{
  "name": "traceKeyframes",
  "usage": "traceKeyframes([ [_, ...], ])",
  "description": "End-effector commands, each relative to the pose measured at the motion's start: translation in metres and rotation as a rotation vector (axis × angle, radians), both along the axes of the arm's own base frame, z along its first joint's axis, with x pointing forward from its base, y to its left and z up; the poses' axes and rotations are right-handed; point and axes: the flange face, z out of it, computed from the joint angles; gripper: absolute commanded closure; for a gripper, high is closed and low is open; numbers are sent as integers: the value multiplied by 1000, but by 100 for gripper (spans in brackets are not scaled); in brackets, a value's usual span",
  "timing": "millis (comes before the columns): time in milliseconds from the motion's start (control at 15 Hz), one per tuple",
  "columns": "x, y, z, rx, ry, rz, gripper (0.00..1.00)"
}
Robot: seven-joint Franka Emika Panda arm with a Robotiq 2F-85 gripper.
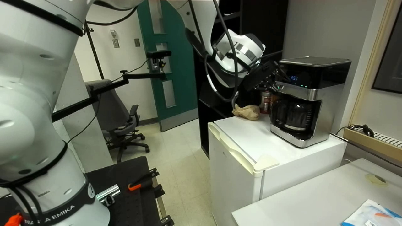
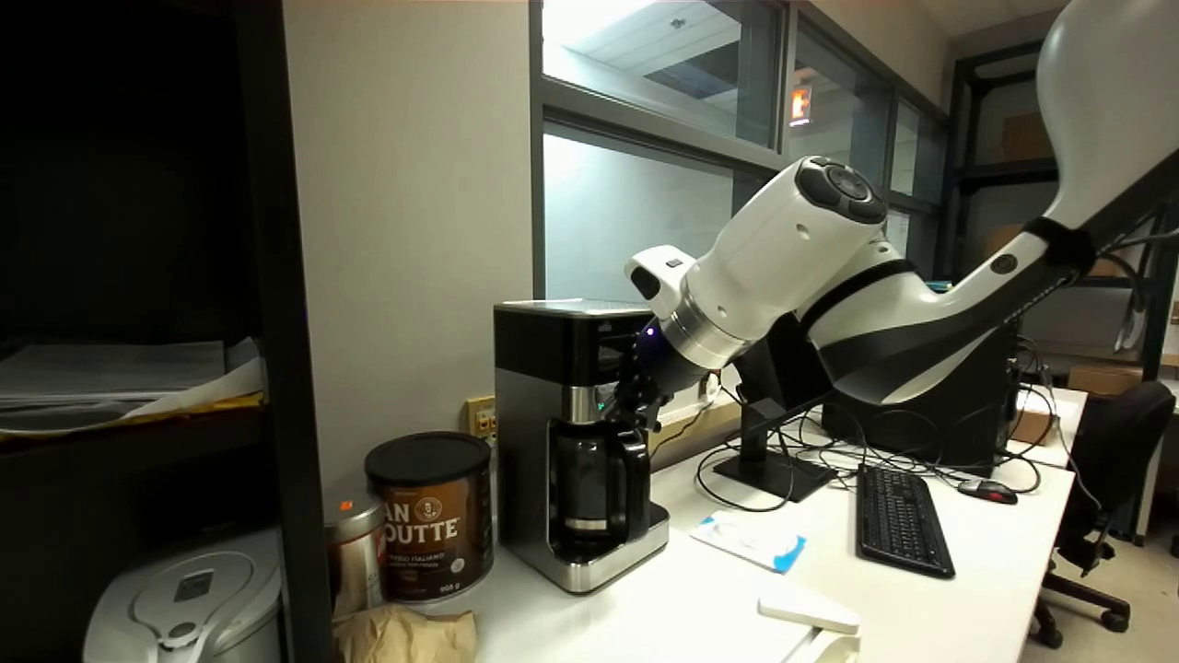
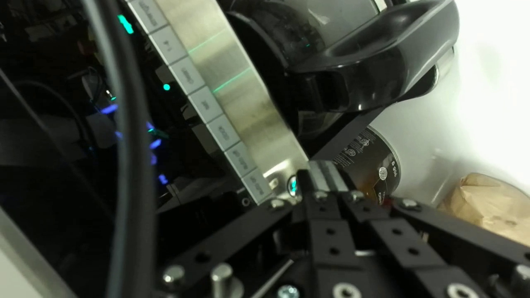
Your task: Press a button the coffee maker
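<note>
The coffee maker [image 1: 328,110] is a boxy black and silver machine with a lit clock display, standing on a white fridge [image 1: 238,185]. It also shows in an exterior view [image 2: 530,451] and fills much of the wrist view [image 3: 244,95]. A row of grey labelled keys [image 3: 215,116] runs along its silver band. A round, green-lit button [image 3: 292,186] sits at the band's end. My gripper [image 3: 325,176] is shut and empty, its fingertips right beside this button and partly covering it. I cannot tell whether they touch. In both exterior views the gripper [image 1: 274,87] [image 2: 626,405] is at the machine's front.
The dark glass carafe [image 3: 372,78] with its black handle sits below the band. A coffee can [image 2: 433,525] and a crumpled paper bag [image 1: 246,112] stand beside the machine. A cable [image 3: 132,136] crosses the wrist view. A black shelf [image 1: 251,18] stands behind the arm.
</note>
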Motion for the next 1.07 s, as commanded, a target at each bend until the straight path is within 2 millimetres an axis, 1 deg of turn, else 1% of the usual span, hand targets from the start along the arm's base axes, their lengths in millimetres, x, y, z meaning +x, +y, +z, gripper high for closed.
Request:
traceKeyframes([
  [0,-23,-10,15,21,9,32,100],
  [333,-47,-18,22,38,25,55,100],
  [533,-57,-20,24,43,35,60,100],
  [1000,-72,-23,26,43,48,60,100],
])
